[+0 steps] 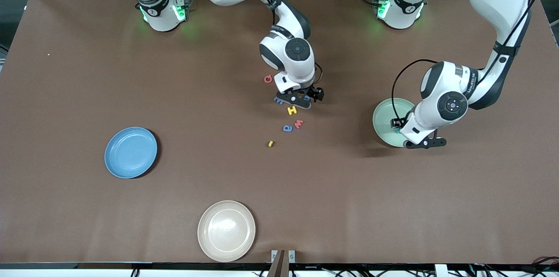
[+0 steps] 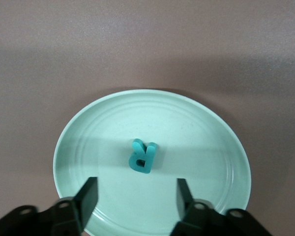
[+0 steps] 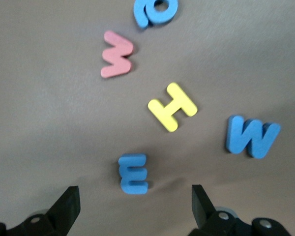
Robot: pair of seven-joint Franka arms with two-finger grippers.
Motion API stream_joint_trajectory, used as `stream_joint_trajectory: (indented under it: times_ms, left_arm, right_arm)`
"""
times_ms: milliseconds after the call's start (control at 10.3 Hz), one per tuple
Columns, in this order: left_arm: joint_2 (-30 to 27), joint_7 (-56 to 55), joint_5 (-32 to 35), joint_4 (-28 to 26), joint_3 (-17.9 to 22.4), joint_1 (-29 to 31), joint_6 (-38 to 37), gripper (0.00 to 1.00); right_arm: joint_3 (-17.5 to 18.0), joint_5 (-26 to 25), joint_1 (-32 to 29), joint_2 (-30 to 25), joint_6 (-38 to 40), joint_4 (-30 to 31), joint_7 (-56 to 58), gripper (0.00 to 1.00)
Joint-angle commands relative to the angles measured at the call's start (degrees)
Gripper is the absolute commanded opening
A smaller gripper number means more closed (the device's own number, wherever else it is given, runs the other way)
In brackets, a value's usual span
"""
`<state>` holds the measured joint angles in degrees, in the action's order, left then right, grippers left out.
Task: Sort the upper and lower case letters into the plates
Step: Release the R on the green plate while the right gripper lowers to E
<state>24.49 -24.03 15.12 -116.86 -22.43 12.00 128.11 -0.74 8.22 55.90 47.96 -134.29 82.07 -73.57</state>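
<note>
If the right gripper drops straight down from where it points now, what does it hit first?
Probably the blue E: it lies on the table between the open fingers of the right gripper, nearer them than the yellow H. How far above it they hang is unclear.

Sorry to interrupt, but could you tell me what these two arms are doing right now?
They are sorting foam letters into plates. The left end effector hangs open over the mint green plate, where a teal letter R already lies. The right end effector is open low over the letter cluster mid-table, with a blue E between its fingers and a yellow H and a blue W close by. The sky blue plate and the beige plate hold nothing.
</note>
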Motion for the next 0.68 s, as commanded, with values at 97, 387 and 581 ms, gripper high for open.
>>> stream_joint_trajectory:
  times_ms: [97,387,581]
  left_arm:
    - [-1.02,-0.40,0.70,0.49,0.20,-0.66,-0.14,1.00]
    - [-1.81,-0.49,0.62,1.28,0.11,-1.36,-0.67,1.00]
    - [-1.82,-0.41,0.62,1.81,0.11,-1.63,-1.46,1.00]
  right_arm:
    - [-0.84,-3.72,1.40,3.80,2.70,-4.90,-1.40,1.00]
    - [-0.93,-4.26,1.41,3.81,3.33,-4.99,-1.92,1.00]
    - [-1.28,-4.26,1.32,4.85,3.42,-7.09,-2.37,1.00]
